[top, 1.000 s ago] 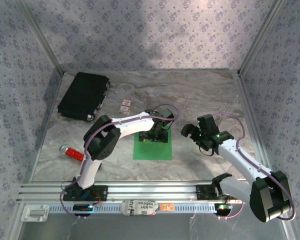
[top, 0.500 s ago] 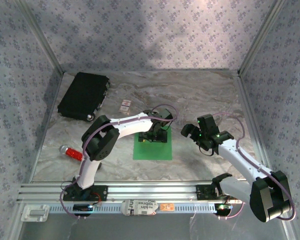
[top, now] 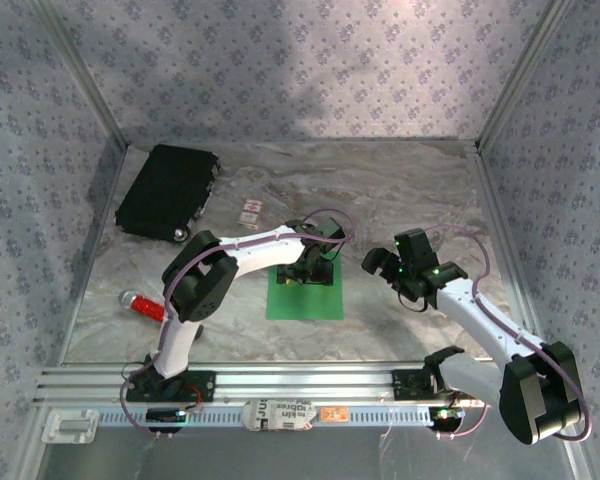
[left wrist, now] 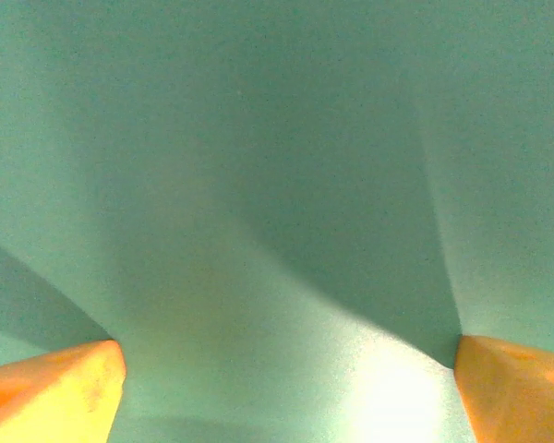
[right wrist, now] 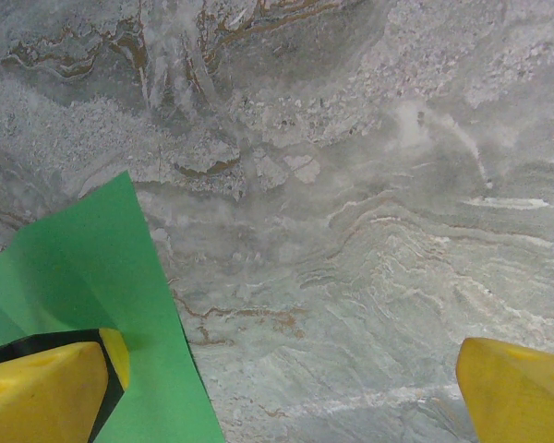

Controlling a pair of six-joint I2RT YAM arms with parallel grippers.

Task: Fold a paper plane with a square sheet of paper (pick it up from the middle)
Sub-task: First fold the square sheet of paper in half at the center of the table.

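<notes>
Left arm (top: 260, 245) reaches down onto the square sheet of paper (top: 305, 303), jaws spread.

Matte green paper sheet (top: 300, 303), veined marble-look table (top: 410, 190), matte black case (top: 167, 190), brushed aluminium rail (top: 280, 380).

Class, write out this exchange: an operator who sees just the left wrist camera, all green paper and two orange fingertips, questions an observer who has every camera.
Operator: Which part of the sheet am I over?
Observer: The left gripper is over the far half of the square sheet of paper, which lies on the table.
Operator: Where is the other arm?
Observer: The right gripper hangs open just right of the sheet, above bare table.
</notes>
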